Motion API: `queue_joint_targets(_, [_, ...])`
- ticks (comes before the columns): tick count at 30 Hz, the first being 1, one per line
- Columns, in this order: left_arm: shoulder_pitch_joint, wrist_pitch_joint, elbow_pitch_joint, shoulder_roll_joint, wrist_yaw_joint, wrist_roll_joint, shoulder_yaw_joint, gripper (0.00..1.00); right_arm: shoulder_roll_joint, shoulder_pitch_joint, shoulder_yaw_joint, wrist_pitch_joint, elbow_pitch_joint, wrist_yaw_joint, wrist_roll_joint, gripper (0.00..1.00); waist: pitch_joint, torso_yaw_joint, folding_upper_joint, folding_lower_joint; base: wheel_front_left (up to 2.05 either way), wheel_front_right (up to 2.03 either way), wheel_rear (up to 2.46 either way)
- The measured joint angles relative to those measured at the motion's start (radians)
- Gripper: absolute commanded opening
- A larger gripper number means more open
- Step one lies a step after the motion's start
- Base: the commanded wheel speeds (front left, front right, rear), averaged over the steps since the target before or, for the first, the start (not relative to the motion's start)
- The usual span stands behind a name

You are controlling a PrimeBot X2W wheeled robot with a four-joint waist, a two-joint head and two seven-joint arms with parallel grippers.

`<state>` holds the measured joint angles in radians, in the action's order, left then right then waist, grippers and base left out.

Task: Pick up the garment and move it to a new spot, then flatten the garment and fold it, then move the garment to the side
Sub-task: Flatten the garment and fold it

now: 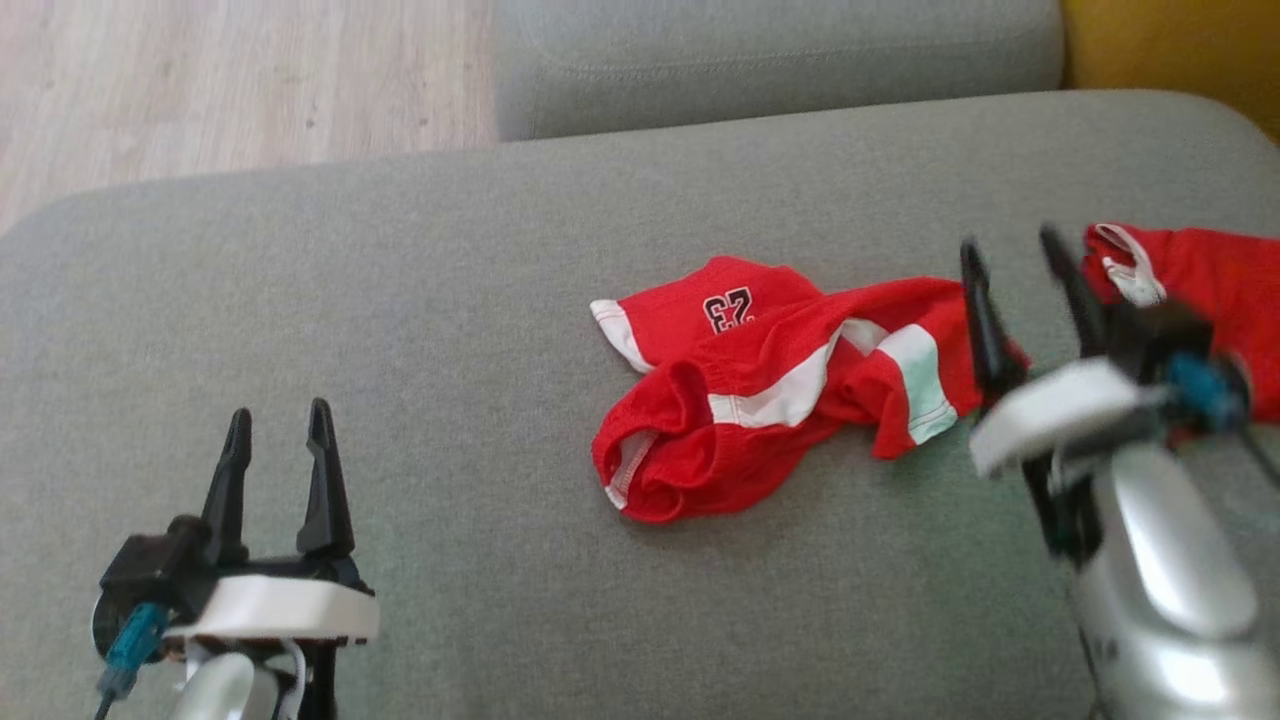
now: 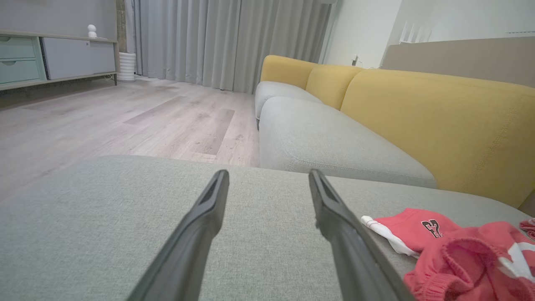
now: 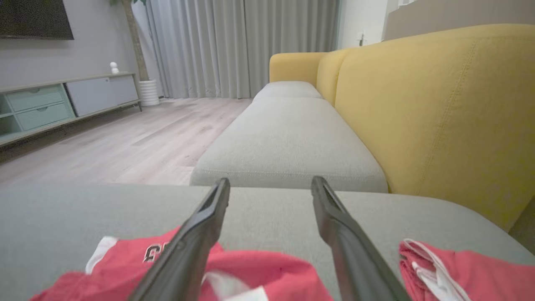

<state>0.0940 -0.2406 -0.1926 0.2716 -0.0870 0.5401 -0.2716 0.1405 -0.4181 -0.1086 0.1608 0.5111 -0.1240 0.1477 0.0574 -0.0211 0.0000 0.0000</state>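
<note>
— Garment and right gripper (image 1: 1008, 242): how do they stand?

— The right gripper's two dark fingers are spread wide with nothing between them. It hangs over the right end of the garment (image 1: 760, 400); one finger crosses the red cloth in the wrist view, but I cannot tell if it touches.

— And the garment itself?

— It lies crumpled near the middle of the grey seat cushion (image 1: 400, 300), red with white stripes and a dark printed number on its far flap.

— Anything beside it?

— A second red piece (image 1: 1210, 280) with white trim lies just right of the gripper, apart from the garment.

— The other arm?

— The left gripper (image 1: 280, 410) is also spread wide and empty, over bare cushion well to the left.

— Further out?

— A yellow backrest (image 3: 439, 104) runs along the right, with a pale wood floor (image 1: 200, 80) and grey curtains (image 3: 230, 42) beyond.
</note>
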Motion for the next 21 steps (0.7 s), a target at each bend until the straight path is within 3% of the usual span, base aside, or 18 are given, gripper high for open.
queue_joint_targets(6, [-0.051,-0.008,0.01,0.0,-0.004,0.0,0.012,1.0,-0.008,0.227,0.006,-0.062,-0.204,0.0,-0.009,1.0,-0.026,-0.026,0.0,-0.0001,0.0,0.0,0.0])
queue_joint_targets(11, [-0.068,-0.007,0.028,0.0,0.001,-0.005,-0.008,1.0,-0.033,0.313,0.023,-0.107,-0.313,0.0,-0.015,1.0,-0.028,-0.049,0.0,-0.0001,0.0,0.0,0.0])
queue_joint_targets(16, [-0.011,0.056,0.004,-0.042,0.074,-0.028,-0.137,1.0,-0.049,0.347,0.022,-0.136,-0.4,0.0,-0.017,1.0,-0.003,-0.065,0.0,0.0,0.0,0.0,0.0])
queue_joint_targets(21, [0.126,0.178,-0.097,-0.151,0.166,-0.01,-0.28,1.0,-0.064,0.347,0.0,-0.145,-0.431,0.0,-0.017,1.0,0.035,-0.088,0.0,0.0002,0.0,0.0,0.0])
